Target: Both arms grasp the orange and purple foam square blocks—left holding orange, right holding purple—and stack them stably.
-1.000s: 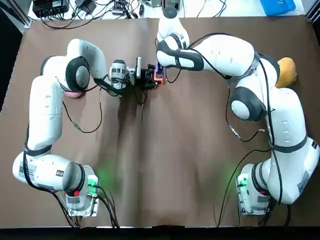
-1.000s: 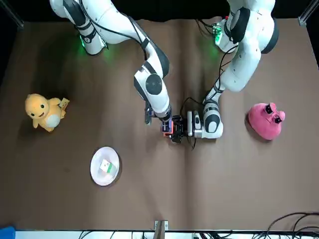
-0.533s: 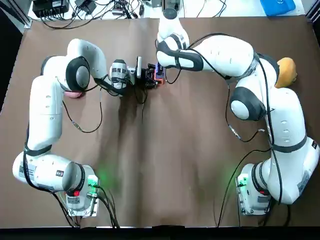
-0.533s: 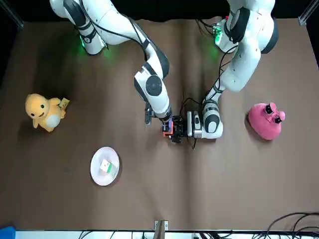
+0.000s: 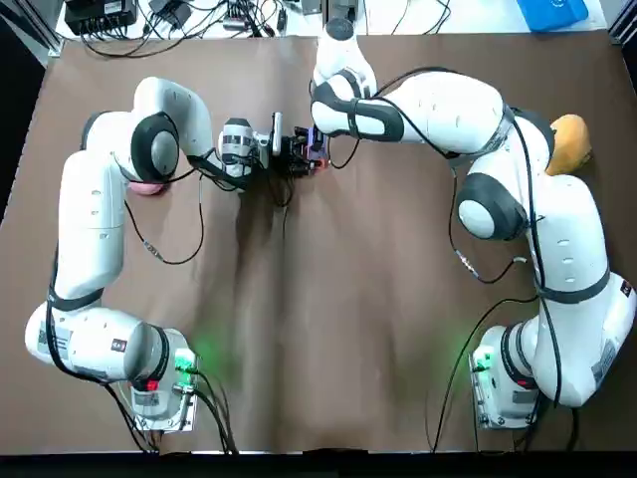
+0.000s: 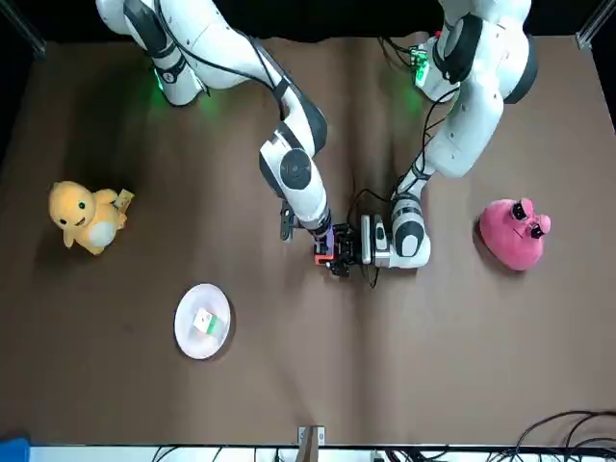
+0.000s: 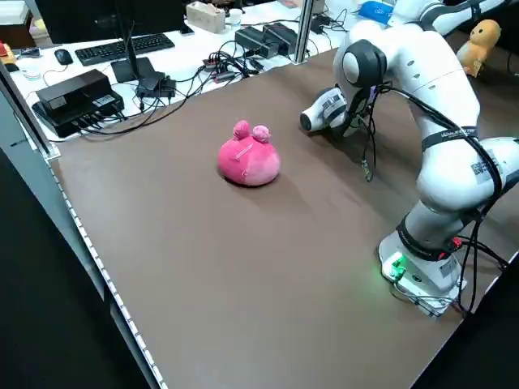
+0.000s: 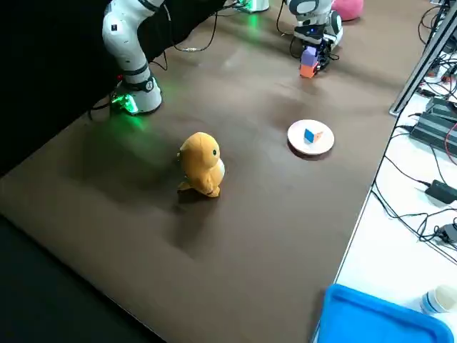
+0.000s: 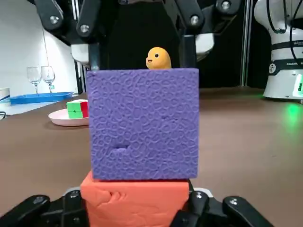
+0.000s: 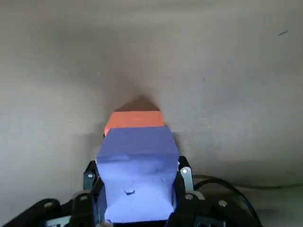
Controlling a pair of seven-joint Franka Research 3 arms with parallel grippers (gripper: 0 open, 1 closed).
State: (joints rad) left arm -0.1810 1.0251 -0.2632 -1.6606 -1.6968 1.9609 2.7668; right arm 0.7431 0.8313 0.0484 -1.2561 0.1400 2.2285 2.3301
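Stack, 12 o'clock on desk (image 5: 328, 329): purple foam square block (image 9: 143, 124) now seated squarely atop orange foam square block (image 9: 135, 201), having slid over it within the last second. Left fingers (image 9: 199, 202) pinch orange, right fingers (image 10: 183, 176) pinch purple; release judged next

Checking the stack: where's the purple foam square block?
Top view, far centre: purple foam square block atop orange foam square block, in the right pincer, left pincer holding orange.
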